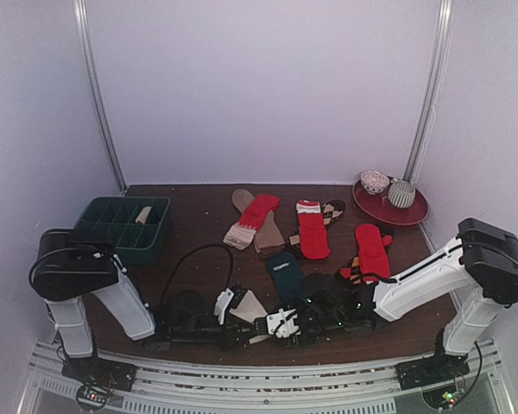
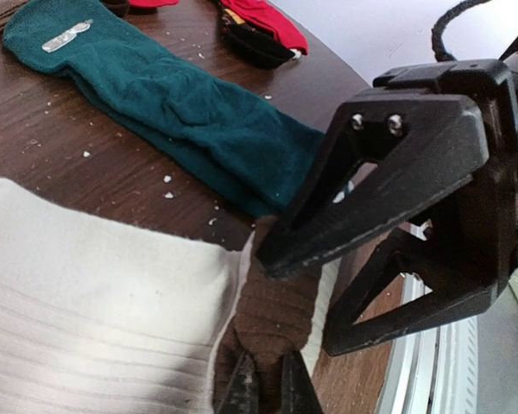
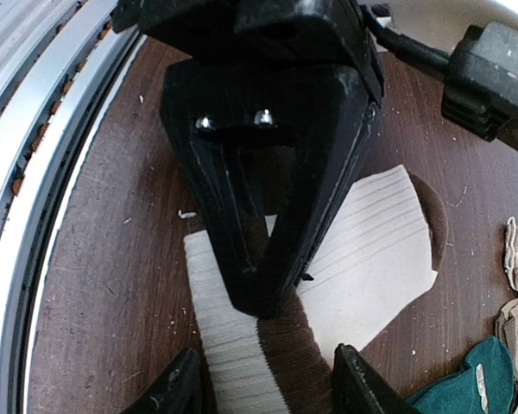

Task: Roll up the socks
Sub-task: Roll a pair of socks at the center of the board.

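Brown sock [image 2: 272, 315] lies as a narrow strip over the cream sock [image 2: 95, 293]. Both are at the near-centre edge of the table [image 1: 198, 224], between the two arm bases. No roll formed yet, as far as I can tell.

Left gripper [image 2: 263, 388] is clenched on the brown strip's end, tips tight together on the fabric. Right gripper [image 3: 272, 392] faces it nose to nose and is released. Its fingers [image 3: 177, 392] stand apart, one each side of the strip, and I see no contact w/ the fabric.

Step in hand, my read: get a second hold so the pair can be turned over on itself. To do it well:
- Right claw should come down so both layers, brown + cream, sit between the pads before closing. Catching brown alone would leave the cream flat.
- Grip near the left's pinch but not touching it — the two claws are v. close, so collision is the main risk.
- Use the left's hold as the anchor and roll toward the loose cream end w/ light tension. Soft knit will likely slip + spring open if slack.

Teal sock [image 2: 173, 103] lies just beside, on the far side; keep it out of the roll. Red socks [image 1: 312, 233] and green tray [image 1: 104, 211] are well apart — no bother.
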Available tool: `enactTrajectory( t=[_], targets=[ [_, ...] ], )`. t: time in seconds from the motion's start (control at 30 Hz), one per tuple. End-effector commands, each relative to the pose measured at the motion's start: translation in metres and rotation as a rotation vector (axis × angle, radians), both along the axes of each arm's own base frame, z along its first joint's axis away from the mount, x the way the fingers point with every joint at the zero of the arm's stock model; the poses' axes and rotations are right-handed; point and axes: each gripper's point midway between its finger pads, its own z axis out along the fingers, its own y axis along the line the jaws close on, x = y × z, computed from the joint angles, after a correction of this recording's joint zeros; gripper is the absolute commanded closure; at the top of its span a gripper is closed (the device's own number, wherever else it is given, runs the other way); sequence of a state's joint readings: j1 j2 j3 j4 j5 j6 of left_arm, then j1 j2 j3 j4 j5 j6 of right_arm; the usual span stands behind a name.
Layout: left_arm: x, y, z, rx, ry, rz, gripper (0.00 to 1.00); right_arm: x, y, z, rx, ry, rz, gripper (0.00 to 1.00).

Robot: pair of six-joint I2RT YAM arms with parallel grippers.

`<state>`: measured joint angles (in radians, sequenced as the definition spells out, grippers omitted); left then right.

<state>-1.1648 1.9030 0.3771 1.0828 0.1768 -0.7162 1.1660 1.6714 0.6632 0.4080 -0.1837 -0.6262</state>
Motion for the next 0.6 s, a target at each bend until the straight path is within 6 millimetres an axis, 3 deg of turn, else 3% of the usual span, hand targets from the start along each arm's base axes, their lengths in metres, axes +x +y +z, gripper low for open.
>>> enactTrajectory(
  t=[0.0, 0.17, 0.23, 0.43, 0.57],
  targets=[
    [-0.067, 0.121, -0.129, 0.590, 0.303, -0.054, 1.00, 0.011, -0.008, -0.021, -0.101, -0.055, -0.041, 0.48],
    [-0.068, 0.122, -0.128, 0.587, 0.300, -0.063, 1.00, 0.018, -0.016, -0.043, -0.188, -0.075, -0.071, 0.49],
    [-0.068, 0.122, -0.128, 0.584, 0.299, -0.063, 1.00, 0.015, -0.017, -0.047, -0.205, -0.060, -0.066, 0.54],
    [-0.069, 0.122, -0.130, 0.589, 0.296, -0.073, 1.00, 0.000, -0.013, -0.042, -0.196, 0.003, -0.048, 0.74],
    [-0.059, 0.120, -0.124, 0.593, 0.243, -0.046, 1.00, -0.016, -0.006, -0.038, -0.224, 0.168, -0.061, 0.79]
  ],
)
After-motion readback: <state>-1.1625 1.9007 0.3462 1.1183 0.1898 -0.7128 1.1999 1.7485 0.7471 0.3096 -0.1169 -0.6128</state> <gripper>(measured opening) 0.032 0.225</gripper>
